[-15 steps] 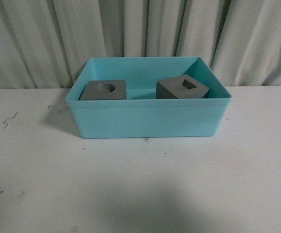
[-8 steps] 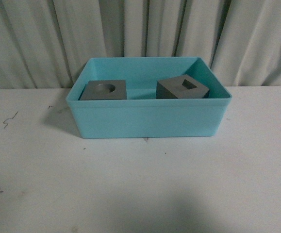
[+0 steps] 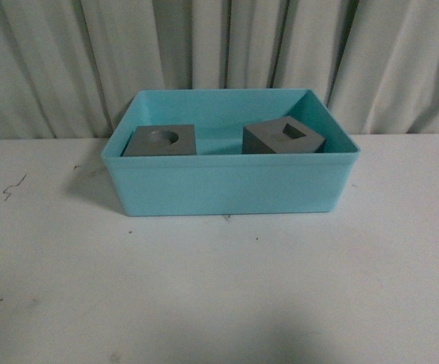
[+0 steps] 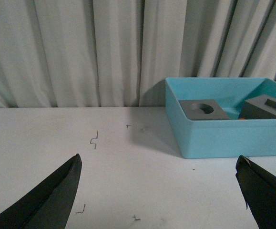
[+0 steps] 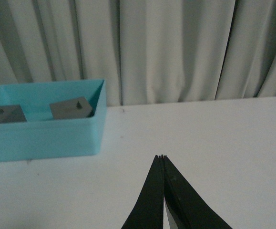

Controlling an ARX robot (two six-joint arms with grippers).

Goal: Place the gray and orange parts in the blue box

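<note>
We are looking across the near part of the white table [image 3: 219,296], which is showing only a few small dark scuffs. Neither arm is appearing in the front view. Through the wrist views, we are seeing the left end effector [image 4: 159,191] spread wide and holding nothing, and the right end effector [image 5: 162,191] clenched with its tips together, also holding nothing.

Farther back, the box [image 3: 227,186] is sitting mid-table. Inside it, the round-recess cube [image 3: 161,140] is resting at the left and the square-recess cube [image 3: 283,139] at the right, turned at an angle, the two apart. A sliver of orange [image 4: 241,119] is peeking between them in the left wrist view; we are judging this to be the cylinder, though it is too small to be sure.

So we are judging the task nearly or fully done. To finish well, we are advising keeping both arms clear of the box and confirming the orange part before stopping.

Behind everything, pale pleated curtains [image 3: 219,53] are hanging along the far edge.
</note>
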